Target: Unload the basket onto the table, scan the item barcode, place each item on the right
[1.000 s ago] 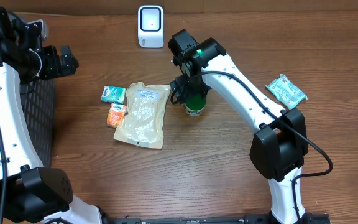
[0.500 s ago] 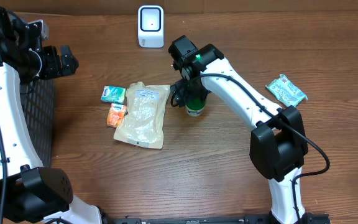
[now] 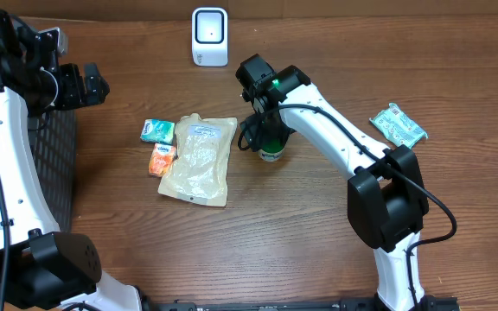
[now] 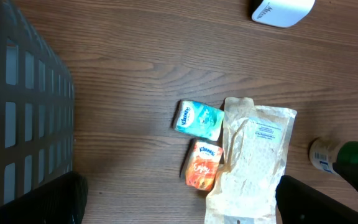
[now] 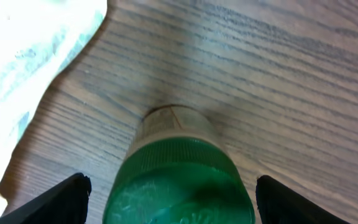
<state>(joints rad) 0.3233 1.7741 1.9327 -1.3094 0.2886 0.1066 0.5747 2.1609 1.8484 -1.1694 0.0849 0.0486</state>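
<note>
Green-capped bottle (image 3: 271, 149) standing on the counter (image 3: 301, 242), just beside the clear pouch (image 3: 199, 160) and apart from the white scanner (image 3: 209, 36) at the counter's far edge. Right gripper (image 5: 178, 208) above the bottle, its jaws spread wide to either side of the green cap, with no firm hold on it to be seen. Left gripper (image 4: 179, 208) raised near the basket (image 4: 17, 112), jaws fully apart and empty.
</note>
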